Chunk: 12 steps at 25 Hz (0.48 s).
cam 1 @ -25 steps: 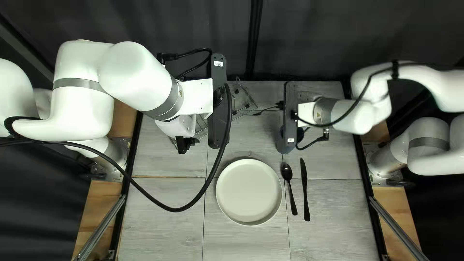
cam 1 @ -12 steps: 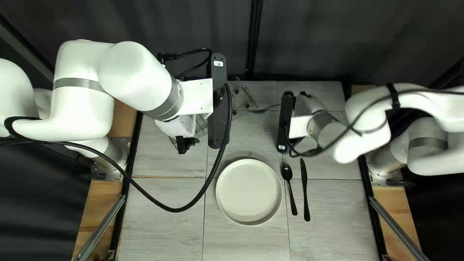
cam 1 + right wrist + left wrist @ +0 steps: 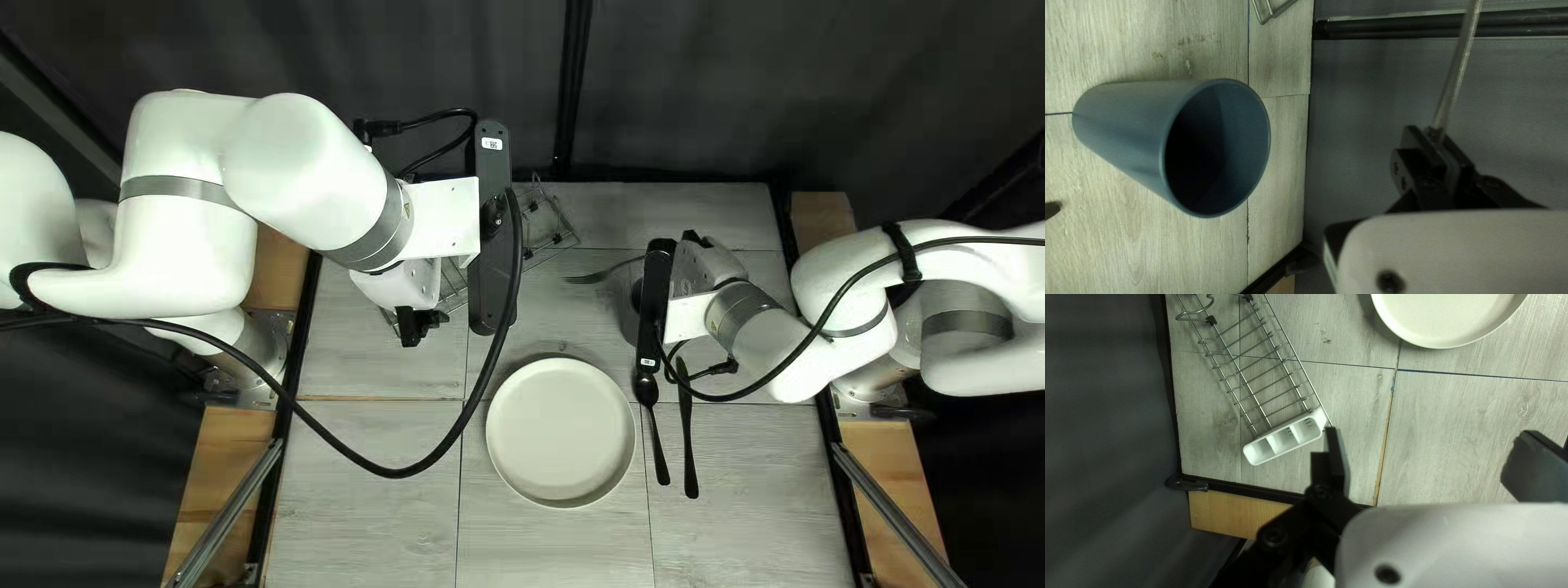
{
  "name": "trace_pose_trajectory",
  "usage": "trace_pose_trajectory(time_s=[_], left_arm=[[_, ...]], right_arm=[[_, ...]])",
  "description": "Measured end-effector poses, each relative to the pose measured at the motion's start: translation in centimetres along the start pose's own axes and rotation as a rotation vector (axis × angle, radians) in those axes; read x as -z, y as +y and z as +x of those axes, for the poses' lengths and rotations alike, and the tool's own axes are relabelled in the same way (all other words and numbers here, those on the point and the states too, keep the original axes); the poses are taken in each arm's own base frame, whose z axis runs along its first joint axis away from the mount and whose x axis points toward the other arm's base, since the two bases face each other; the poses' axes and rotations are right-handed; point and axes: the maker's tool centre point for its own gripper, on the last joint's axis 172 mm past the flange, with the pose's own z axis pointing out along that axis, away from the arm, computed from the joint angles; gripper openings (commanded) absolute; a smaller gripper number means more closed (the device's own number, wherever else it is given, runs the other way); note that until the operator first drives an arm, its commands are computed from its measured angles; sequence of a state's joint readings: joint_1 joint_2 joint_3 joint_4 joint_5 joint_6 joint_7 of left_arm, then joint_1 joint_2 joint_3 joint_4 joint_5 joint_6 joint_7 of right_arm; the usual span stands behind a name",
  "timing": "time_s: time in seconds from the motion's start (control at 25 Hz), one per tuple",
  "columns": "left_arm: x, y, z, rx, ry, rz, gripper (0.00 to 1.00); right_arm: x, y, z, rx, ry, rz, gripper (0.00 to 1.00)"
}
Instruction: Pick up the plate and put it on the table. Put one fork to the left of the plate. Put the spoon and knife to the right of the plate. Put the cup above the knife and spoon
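Live now: holding slim metal fork [image 3: 1454, 76] up off the desk [image 3: 555, 555] w/ R tool [image 3: 702, 267], pinched btwn both black fingers [image 3: 1418, 146] at the handle; in top L view, pointing tines toward the L arm, higher in view than the plate. Keeping L tool [image 3: 419, 325] open, fingers [image 3: 1335, 460] well apart, w/ nothing btwn.

Over to the desk: seeing round cream-white shallow plate [image 3: 561, 432] flat, nr the middle of the lower half of top L view. Just R of it, spotting black metal spoon [image 3: 658, 441], bowl up-view, right by the R arm's black bar [image 3: 653, 299]. Next to that, farther R, finding black metal knife [image 3: 688, 436], roughly parallel, handle down-view, blade partly behind a black cable [image 3: 762, 383].

Catching tall blue-grey cup [image 3: 1126, 125] upright on desk, mouth up, beside R tool in R wrist view; in top L view, mostly hidden behind the black bar, up-view of the spoon.

Under the L arm, noting silver wire rack [image 3: 1249, 375] w/ white 3-compartment plastic caddy [image 3: 1283, 440] at one end, beside one L finger in L wrist view.
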<state>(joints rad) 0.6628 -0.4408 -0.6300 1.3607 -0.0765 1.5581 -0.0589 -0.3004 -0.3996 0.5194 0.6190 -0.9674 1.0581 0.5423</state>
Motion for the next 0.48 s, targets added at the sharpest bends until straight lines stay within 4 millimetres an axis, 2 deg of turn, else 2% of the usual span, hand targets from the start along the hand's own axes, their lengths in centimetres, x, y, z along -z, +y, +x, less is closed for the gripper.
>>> trace_pose_trajectory(time_s=[0.16, 0.28, 0.48], left_arm=[[-1.6, 1.0, 1.7, 0.114, -0.019, -0.162, 1.0], [-3.2, 0.8, 2.7, 0.172, -0.053, -0.279, 1.0], [-3.4, 0.7, 3.0, 0.182, -0.059, -0.3, 1.0]], right_arm=[[0.0, 0.0, 0.0, 0.0, 0.0, 0.0, 0.0], [0.0, 0.0, 0.0, 0.0, 0.0, 0.0, 0.0], [0.0, 0.0, 0.0, 0.0, 0.0, 0.0, 0.0]])
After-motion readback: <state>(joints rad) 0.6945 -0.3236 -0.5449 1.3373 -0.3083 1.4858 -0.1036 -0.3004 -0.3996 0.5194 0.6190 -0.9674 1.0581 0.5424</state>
